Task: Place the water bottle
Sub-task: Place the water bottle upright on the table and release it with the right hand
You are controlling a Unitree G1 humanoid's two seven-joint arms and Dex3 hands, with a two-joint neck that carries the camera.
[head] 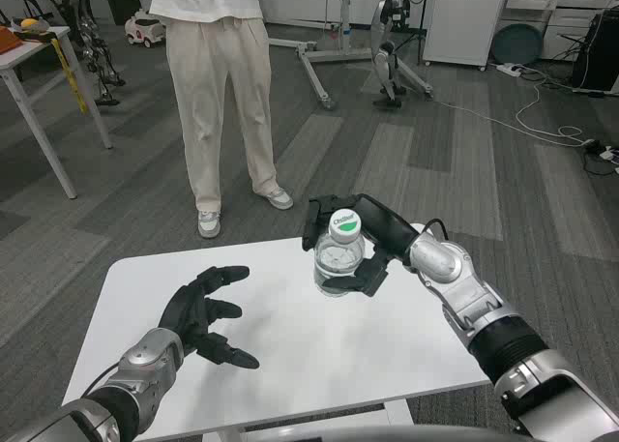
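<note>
A clear water bottle (338, 256) with a white and green cap stands upright near the table's far edge, seen from above. My right hand (360, 241) wraps around it from behind and from the right, fingers curled on its body. Whether the bottle's base touches the white table (290, 355) I cannot tell. My left hand (203, 316) hovers over the table's left part with its fingers spread, holding nothing, well apart from the bottle.
A person in light trousers and white shoes (221, 103) stands on the grey floor just beyond the table's far edge. Farther back are another white table (39, 65) at the left, a metal stand (329, 65) and cables on the floor.
</note>
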